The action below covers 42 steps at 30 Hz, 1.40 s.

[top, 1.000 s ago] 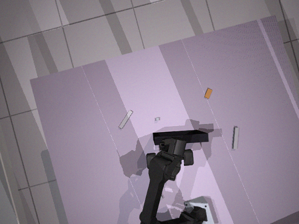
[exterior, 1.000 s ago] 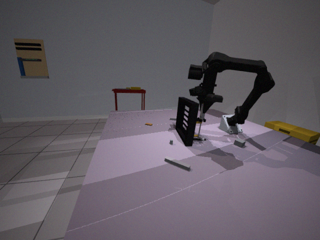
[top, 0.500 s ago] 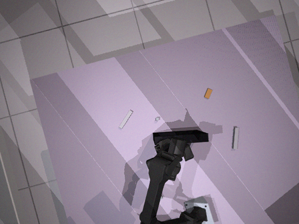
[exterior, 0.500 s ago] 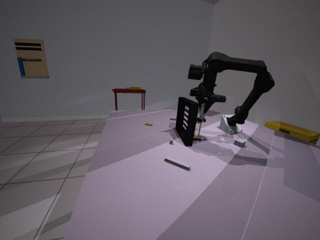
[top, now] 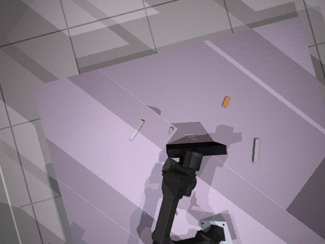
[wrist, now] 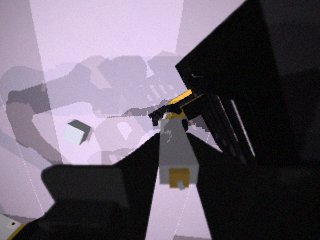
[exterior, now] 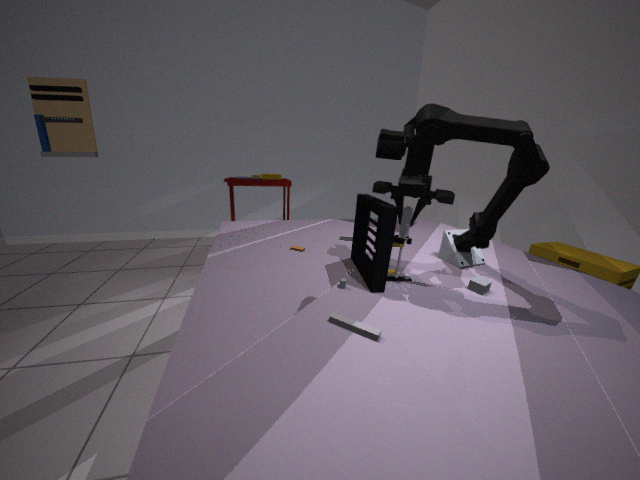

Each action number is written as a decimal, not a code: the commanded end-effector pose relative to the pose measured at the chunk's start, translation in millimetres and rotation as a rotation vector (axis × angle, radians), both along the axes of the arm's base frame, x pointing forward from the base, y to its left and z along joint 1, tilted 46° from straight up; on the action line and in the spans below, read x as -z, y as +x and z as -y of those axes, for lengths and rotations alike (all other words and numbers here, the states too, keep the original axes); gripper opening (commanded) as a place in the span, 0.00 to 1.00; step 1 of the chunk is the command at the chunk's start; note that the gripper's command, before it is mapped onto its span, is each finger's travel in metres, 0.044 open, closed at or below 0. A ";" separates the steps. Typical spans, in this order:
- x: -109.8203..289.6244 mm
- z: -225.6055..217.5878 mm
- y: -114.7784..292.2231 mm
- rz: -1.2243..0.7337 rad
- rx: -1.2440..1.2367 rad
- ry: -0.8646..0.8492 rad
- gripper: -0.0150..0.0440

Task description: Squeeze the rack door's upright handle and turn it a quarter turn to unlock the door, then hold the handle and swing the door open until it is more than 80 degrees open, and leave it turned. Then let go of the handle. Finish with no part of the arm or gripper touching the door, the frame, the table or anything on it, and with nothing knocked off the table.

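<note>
While two jaws grip one handle, one door stands upright.

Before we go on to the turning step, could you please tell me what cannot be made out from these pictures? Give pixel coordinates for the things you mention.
- Handle (exterior: 406, 217) (wrist: 178, 150), top view: hidden under the arm.
- Gripper (exterior: 408, 215) (wrist: 172, 137) fingertips, top view: covered by the arm's wrist.
- Door (exterior: 386, 248) (wrist: 225, 60), wrist view: right side lost in darkness.
- Arm base (top: 227, 234) (exterior: 452, 253), top view: cut off by the bottom edge.
</note>
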<state>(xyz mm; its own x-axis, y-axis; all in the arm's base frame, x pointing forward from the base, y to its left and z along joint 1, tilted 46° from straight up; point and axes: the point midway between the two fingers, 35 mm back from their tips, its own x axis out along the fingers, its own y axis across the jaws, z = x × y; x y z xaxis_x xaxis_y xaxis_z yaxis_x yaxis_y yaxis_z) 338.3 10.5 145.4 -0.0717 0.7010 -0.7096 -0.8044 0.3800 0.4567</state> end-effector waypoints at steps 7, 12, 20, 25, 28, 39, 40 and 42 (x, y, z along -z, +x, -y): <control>1.0 -0.3 -1.0 0.357 -0.365 0.040 0.28; 1.1 -0.3 -1.0 0.522 -0.531 0.058 0.28; 1.1 -0.3 -1.0 0.545 -0.553 0.061 0.28; 1.1 -0.3 -1.0 0.545 -0.553 0.061 0.32; 1.1 -0.3 -1.0 0.545 -0.553 0.061 0.45; 1.1 -0.3 -1.0 0.457 -0.465 0.052 0.74; 1.1 -0.3 -1.0 0.422 -0.430 0.048 0.74; 1.1 -0.3 -1.0 0.352 -0.360 0.040 0.74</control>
